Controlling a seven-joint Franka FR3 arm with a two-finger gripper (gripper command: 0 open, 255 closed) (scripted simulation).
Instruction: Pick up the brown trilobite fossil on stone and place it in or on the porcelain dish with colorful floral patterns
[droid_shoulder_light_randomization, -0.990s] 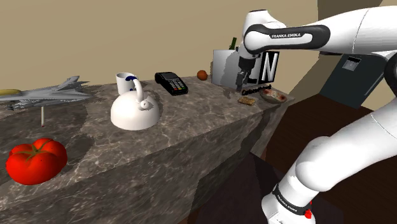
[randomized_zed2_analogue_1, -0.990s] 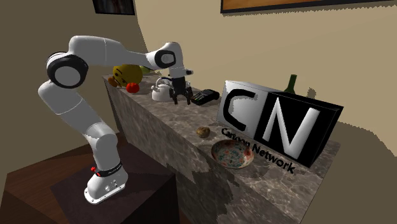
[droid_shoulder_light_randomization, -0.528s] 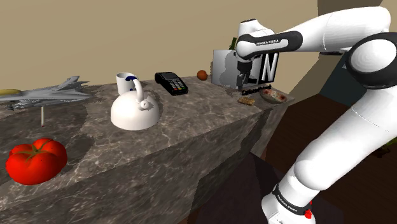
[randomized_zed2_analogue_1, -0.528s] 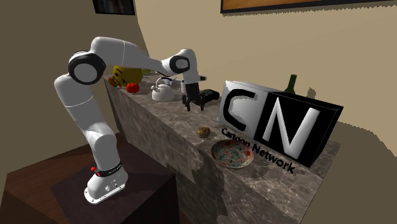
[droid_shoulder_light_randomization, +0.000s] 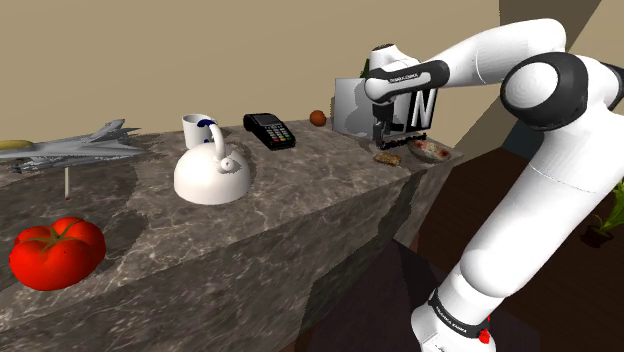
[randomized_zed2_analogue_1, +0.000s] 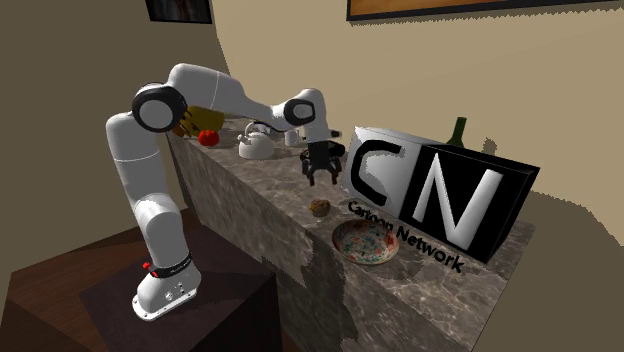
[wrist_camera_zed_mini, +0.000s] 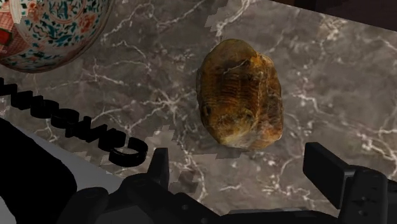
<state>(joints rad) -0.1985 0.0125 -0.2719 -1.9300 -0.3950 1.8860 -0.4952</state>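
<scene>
Shoulder view: gripper (droid_shoulder_light_randomization: 380, 140) hangs over the marble counter (droid_shoulder_light_randomization: 300, 180). The fossil (droid_shoulder_light_randomization: 388, 157) is at its 5 o'clock, untouched, with the dish (droid_shoulder_light_randomization: 430, 150) at the fossil's 3 o'clock.

Second exterior view: fossil (randomized_zed2_analogue_1: 320, 208) at the gripper's (randomized_zed2_analogue_1: 319, 180) 6 o'clock. Box (randomized_zed2_analogue_1: 430, 195) reads "CN Cartoon Network". Dish (randomized_zed2_analogue_1: 364, 243) at the fossil's 4 o'clock, flowered inside.

Wrist view: fingers (wrist_camera_zed_mini: 159, 167) apart, fossil (wrist_camera_zed_mini: 240, 95) just ahead between them, not gripped.

light: soft, even, rather dim | desk (droid_shoulder_light_randomization: 300, 190): broad faint shadows below the model jet (droid_shoulder_light_randomization: 80, 148) | fossil (wrist_camera_zed_mini: 240, 95): blocky, jagged-edged shadow patches beside it
</scene>
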